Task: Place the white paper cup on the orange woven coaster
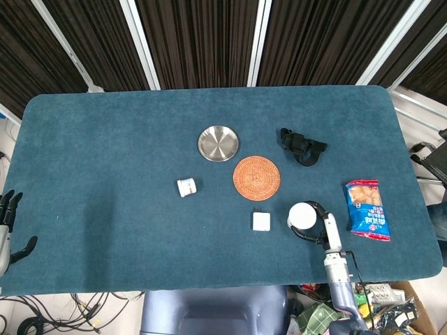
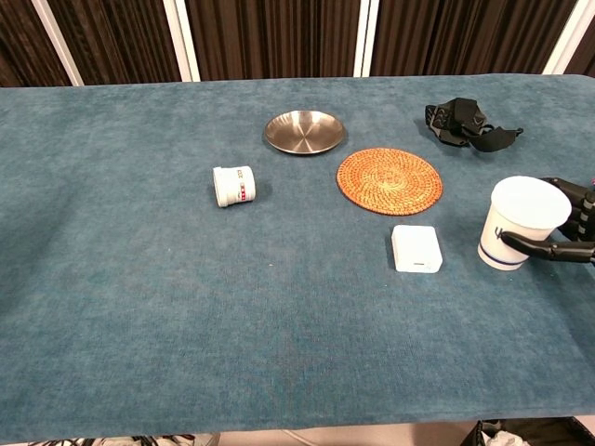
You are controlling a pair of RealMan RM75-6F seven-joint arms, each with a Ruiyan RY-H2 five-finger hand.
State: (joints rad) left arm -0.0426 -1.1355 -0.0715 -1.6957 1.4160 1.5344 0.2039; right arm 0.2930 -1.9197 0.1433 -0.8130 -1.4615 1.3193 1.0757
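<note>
Right hand [image 2: 567, 228] wraps white paper cup [image 2: 522, 221], upright on table [image 1: 105, 174] near front edge, right of orange woven coaster [image 1: 256, 176]; lift and placement remain.

Right hand [image 2: 567, 232] wraps white paper cup [image 2: 521, 221] — orange woven coaster [image 2: 389, 180] apart.

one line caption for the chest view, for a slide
Right hand curls around the white paper cup standing on the blue table, right of the round orange woven coaster and small white box.
</note>
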